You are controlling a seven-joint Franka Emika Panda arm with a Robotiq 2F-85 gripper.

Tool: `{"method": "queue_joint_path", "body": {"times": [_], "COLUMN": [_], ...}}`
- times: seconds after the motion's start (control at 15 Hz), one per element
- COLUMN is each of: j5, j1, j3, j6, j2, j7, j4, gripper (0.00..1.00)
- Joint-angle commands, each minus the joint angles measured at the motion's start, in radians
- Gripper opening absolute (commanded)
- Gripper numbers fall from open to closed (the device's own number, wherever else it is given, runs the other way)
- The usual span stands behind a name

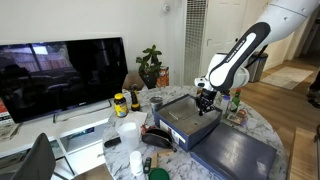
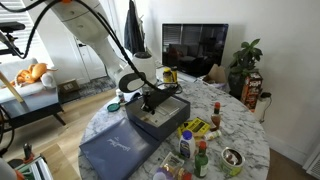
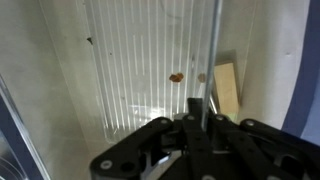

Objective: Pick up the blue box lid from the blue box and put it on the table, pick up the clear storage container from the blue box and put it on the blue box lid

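The blue box lid (image 1: 240,155) lies flat on the marble table (image 1: 268,125), next to the blue box; it also shows in an exterior view (image 2: 118,150). The blue box (image 1: 170,128) (image 2: 165,122) stands open with the clear storage container (image 3: 150,70) inside, its ribbed bottom showing. My gripper (image 1: 205,103) (image 2: 148,101) reaches down into the box at one end. In the wrist view my gripper (image 3: 200,106) has its fingers closed on the container's thin upright wall. A navy box wall (image 3: 305,80) shows at the right.
Sauce bottles (image 2: 200,155), a yellow packet (image 2: 196,127) and a tin can (image 2: 232,158) crowd one side of the table. A white cup (image 1: 128,135) and a yellow jar (image 1: 121,103) stand near the box. A TV (image 1: 60,75) and a plant (image 1: 150,65) are behind.
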Motion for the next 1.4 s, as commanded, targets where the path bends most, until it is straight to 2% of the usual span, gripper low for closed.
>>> {"method": "queue_joint_path", "body": {"times": [0.0, 0.4, 0.6, 0.87, 1.13, 1.2, 1.33], "j5": [0.008, 0.086, 0.126, 0.161, 0.180, 0.149, 0.155], "j1": [-0.059, -0.146, -0.170, -0.180, -0.201, -0.172, -0.180], "j3": [0.067, 0.181, 0.217, 0.236, 0.257, 0.222, 0.231], "j6": [0.041, 0.060, 0.106, 0.188, 0.181, 0.160, 0.160], "j2": [-0.047, -0.089, -0.104, -0.116, -0.113, -0.078, -0.079], "j7": [0.014, -0.012, -0.016, -0.016, -0.022, -0.002, -0.002], "j4": [-0.050, -0.088, -0.104, -0.133, -0.137, -0.108, -0.112], "gripper": [0.01, 0.01, 0.01, 0.01, 0.01, 0.04, 0.04]}}
